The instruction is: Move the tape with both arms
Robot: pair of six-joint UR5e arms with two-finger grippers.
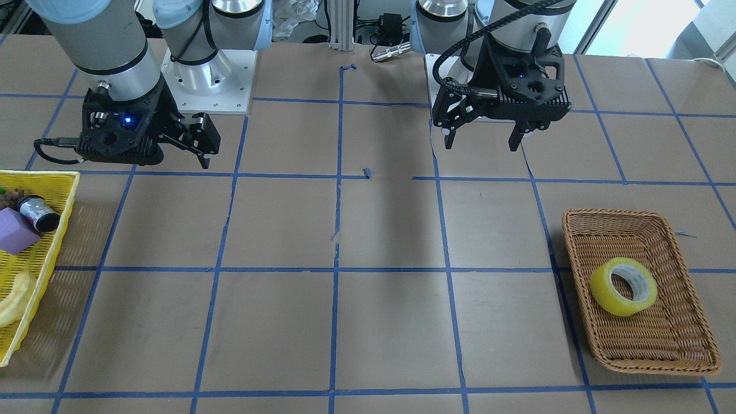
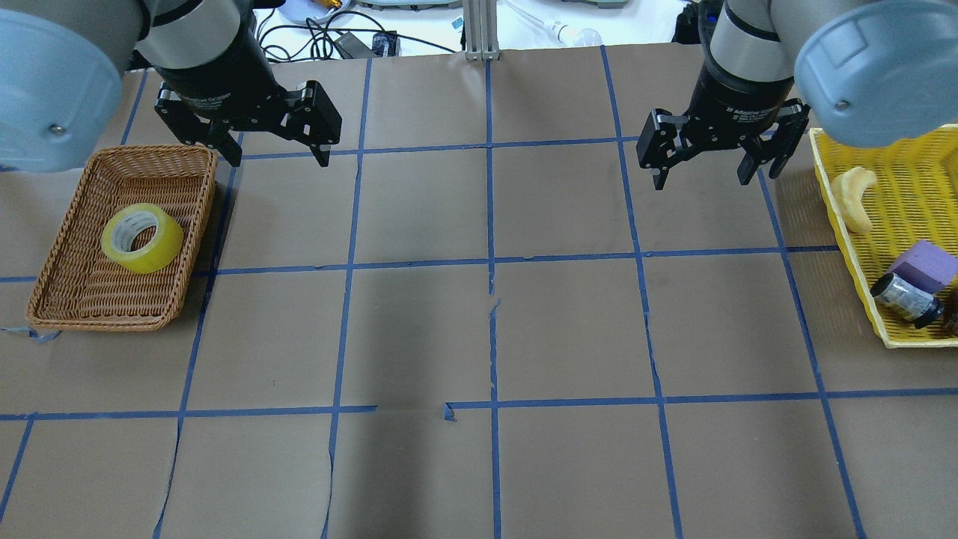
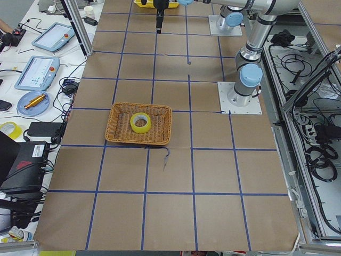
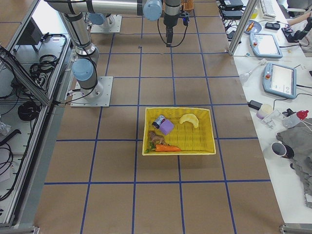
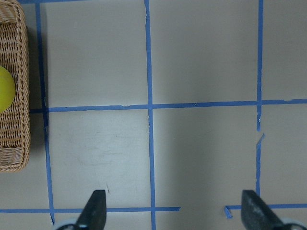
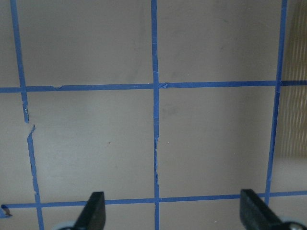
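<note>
The tape [image 2: 142, 238], a yellow roll with a pale core, lies flat in a brown wicker basket [image 2: 46, 273] on my left side. It also shows in the front view [image 1: 623, 286], in the left side view [image 3: 140, 122] and as a yellow sliver at the left wrist view's edge [image 5: 4, 96]. My left gripper [image 2: 281, 157] [image 1: 480, 142] [image 5: 173, 206] hangs open and empty above the table, beside the basket's far inner corner. My right gripper [image 2: 702, 180] [image 1: 198, 152] [image 6: 172, 206] hangs open and empty over bare table, next to the yellow basket.
A yellow mesh basket [image 2: 831, 180] on my right holds a pale banana-like thing [image 2: 857, 196], a purple block [image 2: 932, 266] and a black-and-silver cylinder [image 2: 905, 298]. The brown table carries a blue tape grid. Both arm bases stand at the table's back edge.
</note>
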